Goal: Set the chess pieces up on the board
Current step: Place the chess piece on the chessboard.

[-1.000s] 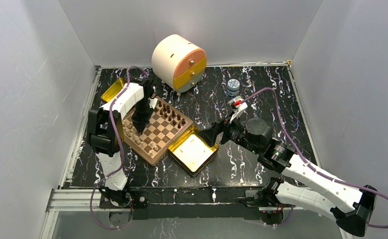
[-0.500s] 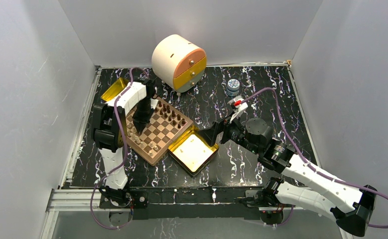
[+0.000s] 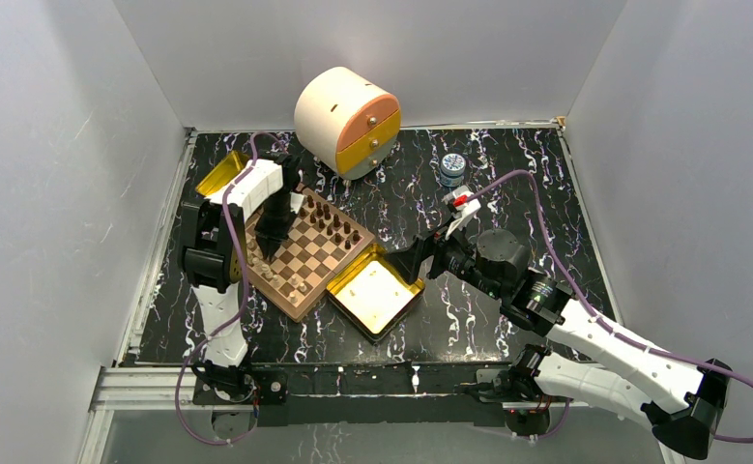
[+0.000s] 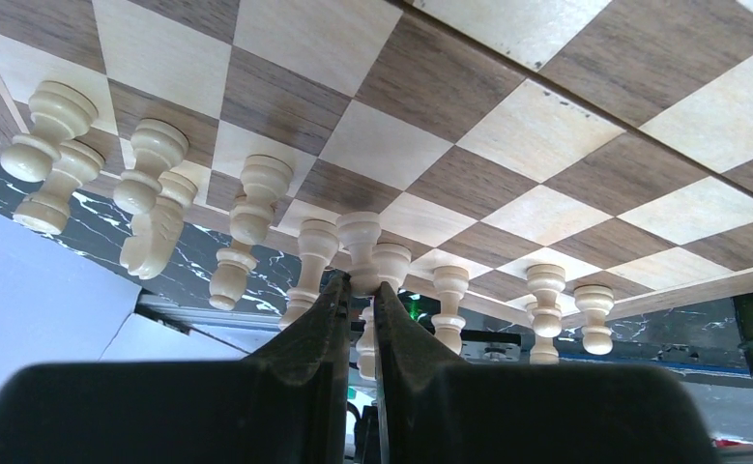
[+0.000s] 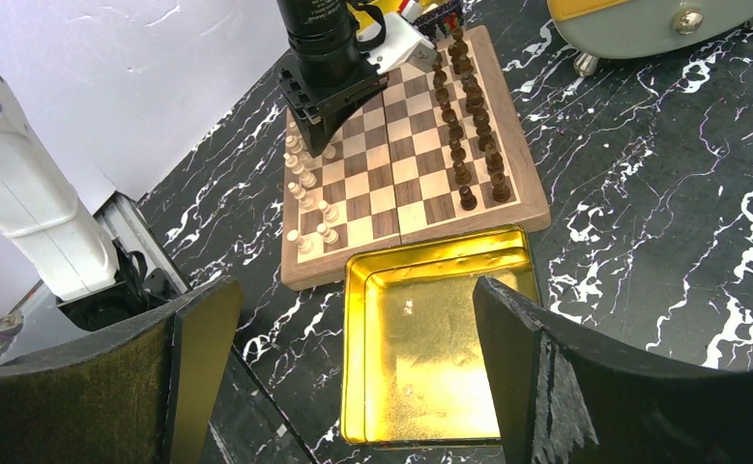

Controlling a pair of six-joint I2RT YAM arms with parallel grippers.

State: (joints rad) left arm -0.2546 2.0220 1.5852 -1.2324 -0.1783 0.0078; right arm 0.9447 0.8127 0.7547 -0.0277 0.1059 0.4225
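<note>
In the left gripper (image 4: 358, 290), clamped, stands a light piece (image 4: 358, 234); lifting off crookedly could topple neighbouring pieces (image 4: 316, 259) just beside.

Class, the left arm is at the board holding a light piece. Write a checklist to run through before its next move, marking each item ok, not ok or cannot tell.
1. Grip: left fingers shut on the light piece: ok.
2. Base of that piece down on the board: cannot tell.
3. Room beside it: not ok; neighbouring light pieces stand close on both sides.
4. Other arm: right fingers open, off the board, near the gold tin: ok.
5. That gold tin emptied: ok.
6. Far side: dark pieces lined up in two rows: ok.
</note>
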